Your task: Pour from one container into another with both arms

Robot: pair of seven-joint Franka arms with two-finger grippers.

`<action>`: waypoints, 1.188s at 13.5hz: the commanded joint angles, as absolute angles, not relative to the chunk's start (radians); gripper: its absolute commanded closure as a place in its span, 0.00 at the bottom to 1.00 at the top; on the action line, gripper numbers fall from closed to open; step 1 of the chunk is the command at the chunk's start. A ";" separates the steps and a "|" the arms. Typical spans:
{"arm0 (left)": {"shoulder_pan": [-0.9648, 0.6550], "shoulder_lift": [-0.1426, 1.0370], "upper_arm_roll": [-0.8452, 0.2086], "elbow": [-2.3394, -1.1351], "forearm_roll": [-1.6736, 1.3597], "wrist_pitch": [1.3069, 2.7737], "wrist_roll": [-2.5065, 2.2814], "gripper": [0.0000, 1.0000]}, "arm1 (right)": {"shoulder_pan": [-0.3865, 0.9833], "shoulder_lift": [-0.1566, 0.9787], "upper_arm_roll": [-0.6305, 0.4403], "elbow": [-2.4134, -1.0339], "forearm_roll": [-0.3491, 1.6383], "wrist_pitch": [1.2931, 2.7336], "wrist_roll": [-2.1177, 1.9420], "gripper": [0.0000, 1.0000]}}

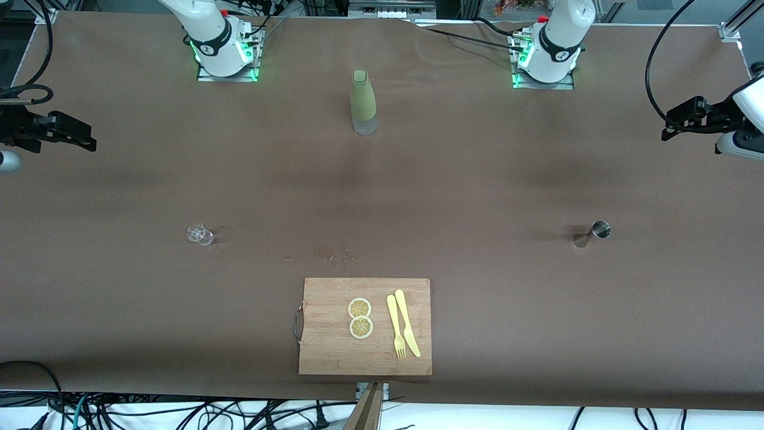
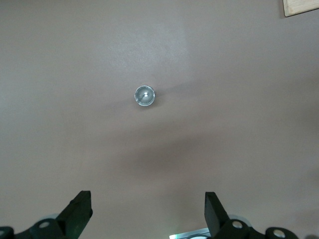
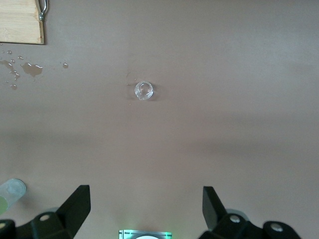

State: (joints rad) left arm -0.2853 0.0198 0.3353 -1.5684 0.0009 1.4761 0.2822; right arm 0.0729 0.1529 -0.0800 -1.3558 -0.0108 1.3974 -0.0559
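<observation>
I see both hands spread and empty: the left hand (image 2: pixel 147 211) hangs over the bench (image 1: pixel 477 179) above the jigger (image 1: pixel 592 232), the right hand (image 3: pixel 145 209) above the glass (image 1: pixel 200 234) (bottle (image 1: pixel 363 101) stands between the bases).

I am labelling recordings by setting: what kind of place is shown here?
Probably a robotics lab staged as a drinks bench: brown-covered table, two white bolted arm bases, loose cables along the table edge, steel jigger.
</observation>
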 commanded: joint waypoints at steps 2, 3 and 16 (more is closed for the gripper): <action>-0.276 -0.006 0.319 -1.586 0.017 1.480 0.265 0.00 | 0.071 0.144 -0.081 -1.367 -0.023 1.401 -0.051 0.00; -0.276 -0.006 0.319 -1.585 0.012 1.480 0.252 0.00 | 0.071 0.144 -0.081 -1.367 -0.023 1.401 -0.049 0.00; -0.264 -0.014 0.319 -1.592 -0.008 1.480 0.189 0.00 | 0.069 0.144 -0.081 -1.367 -0.026 1.402 -0.051 0.00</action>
State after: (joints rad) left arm -0.2780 0.0132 0.3348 -1.5709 0.0005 1.4760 0.2162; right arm 0.0704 0.1530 -0.0829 -1.3581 -0.0117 1.3974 -0.0559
